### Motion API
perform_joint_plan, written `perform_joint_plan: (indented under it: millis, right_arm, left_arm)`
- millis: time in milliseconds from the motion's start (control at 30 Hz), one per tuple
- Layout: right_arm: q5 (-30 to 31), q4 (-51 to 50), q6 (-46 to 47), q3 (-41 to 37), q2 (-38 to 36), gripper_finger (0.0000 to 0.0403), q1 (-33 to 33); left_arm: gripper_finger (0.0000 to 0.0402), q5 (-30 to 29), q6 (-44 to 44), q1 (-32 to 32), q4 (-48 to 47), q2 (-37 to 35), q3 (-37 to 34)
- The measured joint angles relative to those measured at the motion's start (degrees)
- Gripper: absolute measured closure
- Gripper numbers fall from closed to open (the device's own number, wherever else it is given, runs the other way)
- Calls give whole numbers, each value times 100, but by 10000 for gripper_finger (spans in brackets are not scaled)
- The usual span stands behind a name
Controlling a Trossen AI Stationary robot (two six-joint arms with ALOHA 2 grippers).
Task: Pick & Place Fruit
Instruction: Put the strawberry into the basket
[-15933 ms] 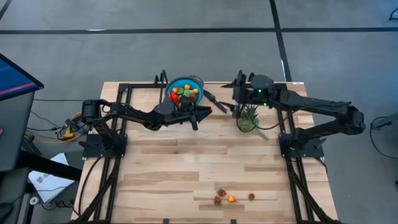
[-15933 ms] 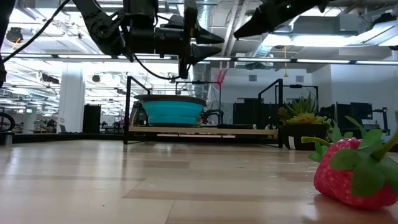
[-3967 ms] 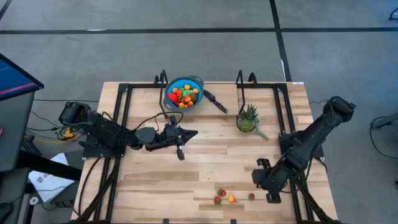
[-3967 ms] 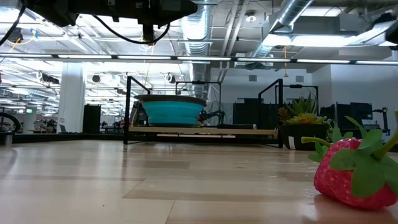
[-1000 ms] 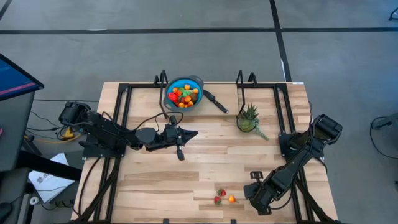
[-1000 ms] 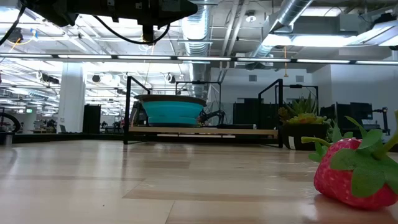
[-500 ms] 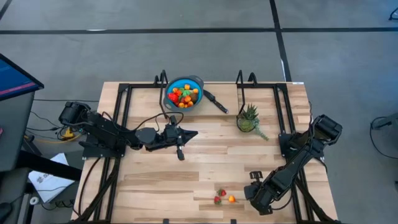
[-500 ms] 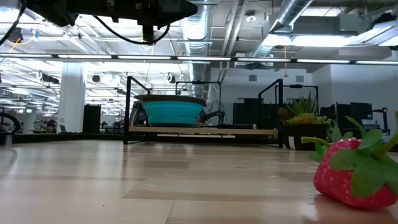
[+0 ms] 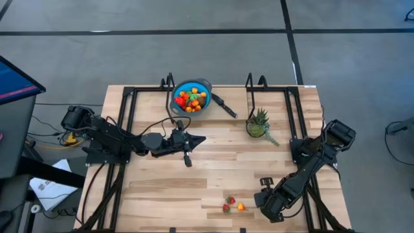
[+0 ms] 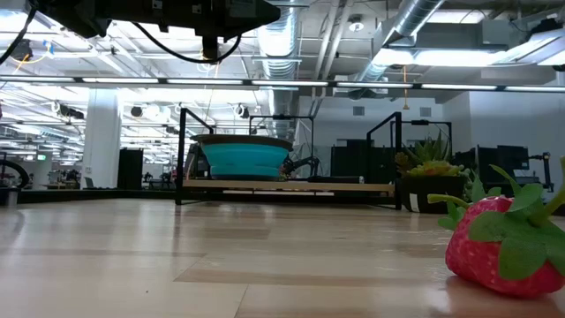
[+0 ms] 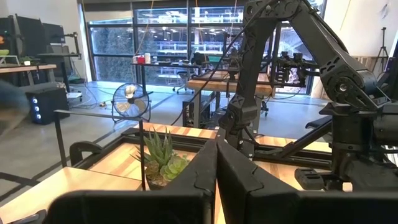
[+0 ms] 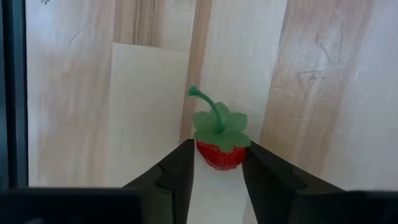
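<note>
The right gripper (image 9: 264, 202) is low over the near right part of the table (image 9: 194, 168), and the right wrist view shows its fingers (image 12: 171, 171) spread either side of a strawberry (image 12: 220, 153) lying on the wood. The berry is glossy red with a flat green leaf cap and a thin curved green stem; whether the fingers actually touch it is hard to tell, though they stand very close on both sides. Just beside the gripper, two more strawberries (image 9: 228, 204) and an orange piece (image 9: 240, 207) lie loose on the table. The blue bowl (image 9: 192, 96) at the far edge holds a heap of red, orange and green fruit. The left gripper (image 9: 189, 157), fingers pressed together and holding nothing, hovers mid-table.
</note>
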Motion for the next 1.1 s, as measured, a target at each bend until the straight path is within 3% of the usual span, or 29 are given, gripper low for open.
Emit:
perform_joint_plan:
  millis: [533, 1100]
  right_arm:
    - [183, 50, -87, 0, 0, 255, -9]
    - [157, 277, 199, 0, 0, 274, 17]
  left_arm:
    - [398, 0, 0, 1, -70, 0, 0]
    - [398, -1, 0, 9, -101, 0, 0]
